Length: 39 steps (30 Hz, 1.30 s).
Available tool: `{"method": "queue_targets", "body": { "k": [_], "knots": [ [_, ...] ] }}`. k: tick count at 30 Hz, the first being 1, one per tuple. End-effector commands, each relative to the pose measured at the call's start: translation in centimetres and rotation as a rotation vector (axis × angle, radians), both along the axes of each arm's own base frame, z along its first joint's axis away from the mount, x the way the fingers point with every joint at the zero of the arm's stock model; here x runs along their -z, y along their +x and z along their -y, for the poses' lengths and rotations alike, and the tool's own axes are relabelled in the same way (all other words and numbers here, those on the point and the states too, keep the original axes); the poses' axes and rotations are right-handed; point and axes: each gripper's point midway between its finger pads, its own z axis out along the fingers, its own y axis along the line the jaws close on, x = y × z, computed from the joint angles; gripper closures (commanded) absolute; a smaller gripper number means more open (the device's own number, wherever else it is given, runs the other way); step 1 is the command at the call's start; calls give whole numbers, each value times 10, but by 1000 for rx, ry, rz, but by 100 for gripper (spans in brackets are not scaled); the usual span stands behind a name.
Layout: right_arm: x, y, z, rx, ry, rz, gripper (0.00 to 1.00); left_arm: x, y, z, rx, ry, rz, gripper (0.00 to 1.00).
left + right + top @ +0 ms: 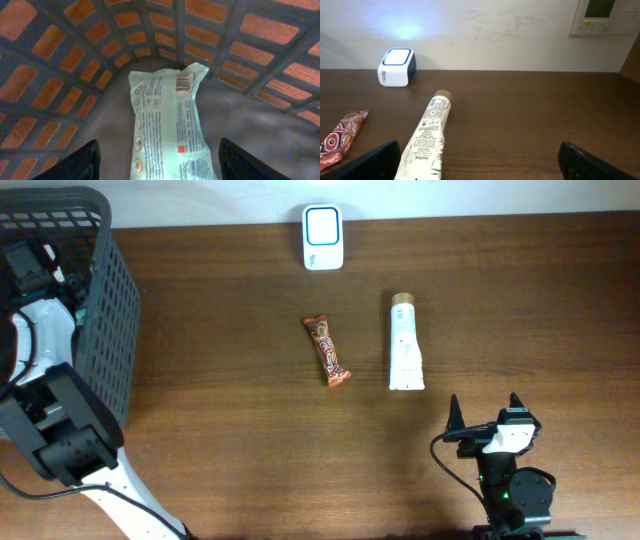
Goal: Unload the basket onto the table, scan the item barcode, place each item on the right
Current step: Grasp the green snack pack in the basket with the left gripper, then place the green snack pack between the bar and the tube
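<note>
A pale green packet (pixel 167 130) lies flat on the floor of the dark mesh basket (pixel 60 65), its barcode (pixel 184 83) facing up near the far end. My left gripper (pixel 161 162) hangs open above the packet's near end. Its fingers (pixel 80 161) stand on both sides of the packet, the right one close to its edge. A white scanner (pixel 323 237) sits at the table's far edge, and it glows in the right wrist view (pixel 396 67). My right gripper (pixel 485 408) rests open near the front edge with nothing in it, with a white tube (pixel 405 345) ahead of it to the left.
A brown snack bar (pixel 327 350) lies mid-table, left of the tube (pixel 427 135). The basket (pixel 100 310) stands at the table's left end with my left arm (pixel 40 340) reaching down into it. Its walls close round the left gripper.
</note>
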Motion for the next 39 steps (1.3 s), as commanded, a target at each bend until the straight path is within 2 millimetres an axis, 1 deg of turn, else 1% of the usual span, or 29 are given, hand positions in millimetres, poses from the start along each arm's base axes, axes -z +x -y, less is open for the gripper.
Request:
{"method": "queue_targets", "body": {
  "k": [1, 2, 4, 6, 8, 9, 11, 12, 13, 14, 17, 20, 21, 23, 24, 25, 27, 28, 29, 30, 31, 32, 33, 34, 35, 36, 37, 38, 39],
  "knots": [
    [3, 0, 2, 9, -7, -4, 1, 25, 5, 3, -14, -33, -4, 28],
    [3, 0, 2, 9, -7, -4, 1, 32, 5, 3, -25, -47, -8, 28],
    [3, 0, 2, 9, -7, -4, 1, 60, 8, 14, 11, -104, -33, 29],
    [3, 0, 2, 9, -7, -4, 1, 75, 9, 19, 28, -133, -49, 30],
    [3, 0, 2, 9, -7, -4, 1, 86, 4, 14, 1, -114, -80, 37],
    [3, 0, 2, 9, -7, -4, 1, 85, 0, 8, -26, -85, -95, 44],
    [3, 0, 2, 9, -7, -4, 1, 82, -6, -2, -69, -36, -114, 64],
    [3, 0, 2, 9, -7, -4, 1, 81, -9, -5, -84, -20, -124, 89],
    [3, 0, 2, 9, -7, -4, 1, 77, -11, -7, -95, -8, -130, 100],
    [3, 0, 2, 9, -7, -4, 1, 69, -12, -8, -99, -3, -126, 100],
    [3, 0, 2, 9, -7, -4, 1, 18, -13, -2, -140, -36, -38, 100],
    [3, 0, 2, 9, -7, -4, 1, -57, -18, 24, -81, -119, 80, 100],
    [3, 0, 2, 9, -7, -4, 1, -91, -26, 35, -80, -153, 141, 100],
    [3, 0, 2, 9, -7, -4, 1, -142, -38, 52, -75, -210, 249, 100],
    [3, 0, 2, 9, -7, -4, 1, -175, -47, 67, -33, -236, 311, 100],
    [3, 0, 2, 9, -7, -4, 1, -215, -59, 87, 35, -259, 384, 100],
    [3, 0, 2, 9, -7, -4, 1, -257, -76, 110, 115, -277, 466, 100],
    [3, 0, 2, 9, -7, -4, 1, -290, -89, 133, 193, -307, 540, 100],
    [3, 0, 2, 9, -7, -4, 1, -312, -100, 150, 222, -365, 603, 100],
    [3, 0, 2, 9, -7, -4, 1, -337, -114, 173, 229, -468, 680, 100],
    [3, 0, 2, 9, -7, -4, 1, -352, -120, 195, 265, -534, 717, 100],
    [3, 0, 2, 9, -7, -4, 1, -364, -124, 222, 346, -557, 735, 100],
    [3, 0, 2, 9, -7, -4, 1, -370, -124, 251, 419, -576, 731, 100],
    [3, 0, 2, 9, -7, -4, 1, -370, -122, 280, 486, -604, 711, 100],
    [3, 0, 2, 9, -7, -4, 1, -362, -117, 315, 558, -636, 668, 100],
    [3, 0, 2, 9, -7, -4, 1, -352, -113, 341, 598, -658, 623, 100],
    [3, 0, 2, 9, -7, -4, 1, -337, -107, 371, 636, -679, 564, 100],
    [3, 0, 2, 9, -7, -4, 1, -312, -100, 409, 681, -701, 477, 100],
    [3, 0, 2, 9, -7, -4, 1, -292, -95, 438, 718, -711, 412, 100]
  ]
}}
